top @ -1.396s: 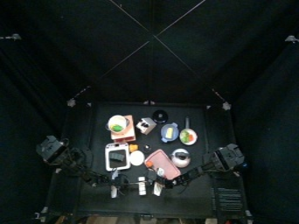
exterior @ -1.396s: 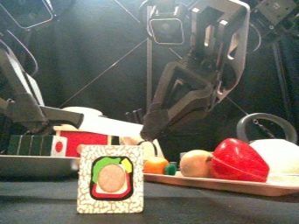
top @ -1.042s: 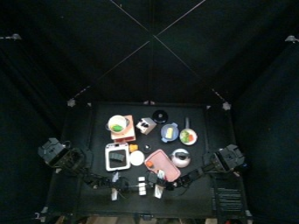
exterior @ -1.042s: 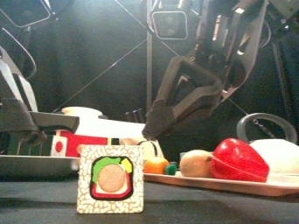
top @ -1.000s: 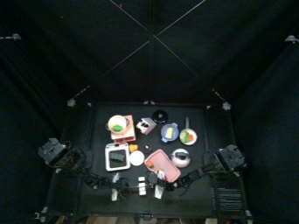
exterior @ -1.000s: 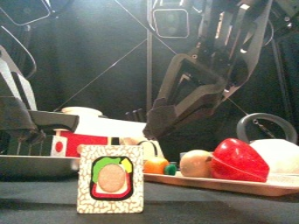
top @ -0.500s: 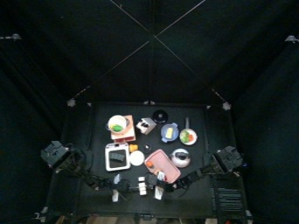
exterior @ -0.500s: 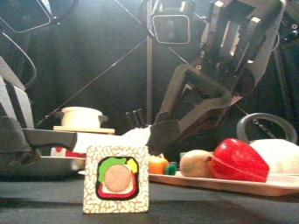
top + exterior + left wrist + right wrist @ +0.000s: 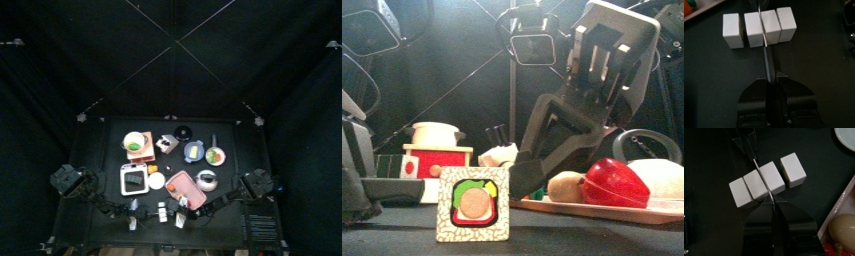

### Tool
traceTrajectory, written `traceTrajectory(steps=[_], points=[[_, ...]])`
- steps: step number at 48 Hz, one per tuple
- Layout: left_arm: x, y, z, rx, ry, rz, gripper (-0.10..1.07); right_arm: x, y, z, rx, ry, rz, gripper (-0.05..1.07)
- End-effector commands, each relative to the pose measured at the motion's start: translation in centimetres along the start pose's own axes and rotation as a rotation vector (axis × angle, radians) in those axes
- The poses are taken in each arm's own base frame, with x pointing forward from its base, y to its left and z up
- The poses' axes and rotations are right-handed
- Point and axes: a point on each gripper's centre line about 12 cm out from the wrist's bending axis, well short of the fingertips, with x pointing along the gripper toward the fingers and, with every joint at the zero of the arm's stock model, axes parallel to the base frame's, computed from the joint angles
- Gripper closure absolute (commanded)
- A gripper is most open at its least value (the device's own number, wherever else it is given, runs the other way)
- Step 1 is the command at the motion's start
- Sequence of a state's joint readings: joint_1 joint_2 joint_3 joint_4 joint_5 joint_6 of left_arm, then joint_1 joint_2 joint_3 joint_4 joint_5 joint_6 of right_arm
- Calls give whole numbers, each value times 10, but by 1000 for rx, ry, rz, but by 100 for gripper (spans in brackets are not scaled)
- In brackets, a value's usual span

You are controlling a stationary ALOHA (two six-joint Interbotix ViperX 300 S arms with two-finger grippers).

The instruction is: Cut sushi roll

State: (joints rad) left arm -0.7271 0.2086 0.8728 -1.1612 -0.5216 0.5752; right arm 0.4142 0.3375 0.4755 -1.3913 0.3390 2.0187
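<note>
Just in front of the pink tray (image 9: 187, 188), at the tabletop's front edge, lies the sushi roll (image 9: 759, 28), four white segments side by side. Both arms have sunk toward it in the last second. The left gripper (image 9: 769, 82) has its fingers clamped on a knife (image 9: 765, 50), whose blade now sits in the roll's middle seam, so the cut looks under way. The fingers of the right gripper (image 9: 774, 208) are nearly closed.
</note>
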Motion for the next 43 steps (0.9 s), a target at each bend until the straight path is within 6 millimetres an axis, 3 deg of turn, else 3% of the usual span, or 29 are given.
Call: traceTrajectory(steps=[1, 26, 43], points=[[-2, -13, -2, 15, 16, -41, 62, -1, -6, 9, 38, -17, -18, 82], [-3, -35, 0, 12, 61, -126, 62, -7, 13, 4, 28, -14, 18, 82], [-13, -30, 16, -9, 11, -129, 62, -21, 9, 23, 33, -74, 4, 82]])
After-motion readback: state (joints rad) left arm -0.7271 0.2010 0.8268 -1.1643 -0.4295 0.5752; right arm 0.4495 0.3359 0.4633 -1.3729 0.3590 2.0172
